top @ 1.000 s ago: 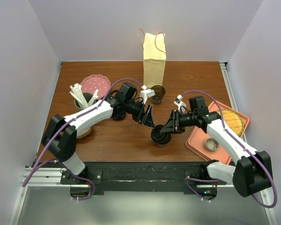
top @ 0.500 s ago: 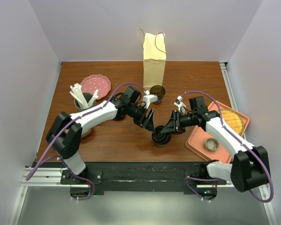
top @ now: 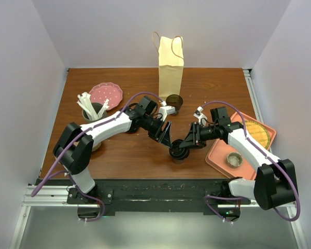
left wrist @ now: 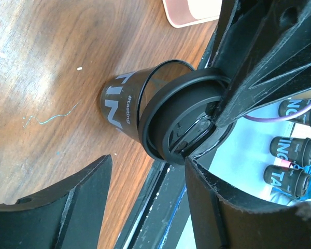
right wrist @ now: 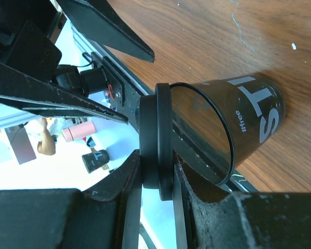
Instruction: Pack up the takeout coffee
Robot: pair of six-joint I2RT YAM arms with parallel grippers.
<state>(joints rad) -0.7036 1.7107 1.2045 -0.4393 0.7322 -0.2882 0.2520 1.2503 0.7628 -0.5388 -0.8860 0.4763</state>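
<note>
Plainly, our right claw [right wrist: 156, 174] pinched the lid [right wrist: 154, 124] edge-on, askew at the mouth of the takeout coffee cup [right wrist: 249, 119].
Our left claw [left wrist: 149, 162] gaped open, the cup just ahead of it.

Lab: white booth walls [top: 109, 36]

The brown wooden desk [top: 129, 150] holds a tan paper bag [top: 171, 67], a round pink plate [top: 105, 94], a pink tray [top: 219, 153] and a small black cup [top: 178, 152].
</note>
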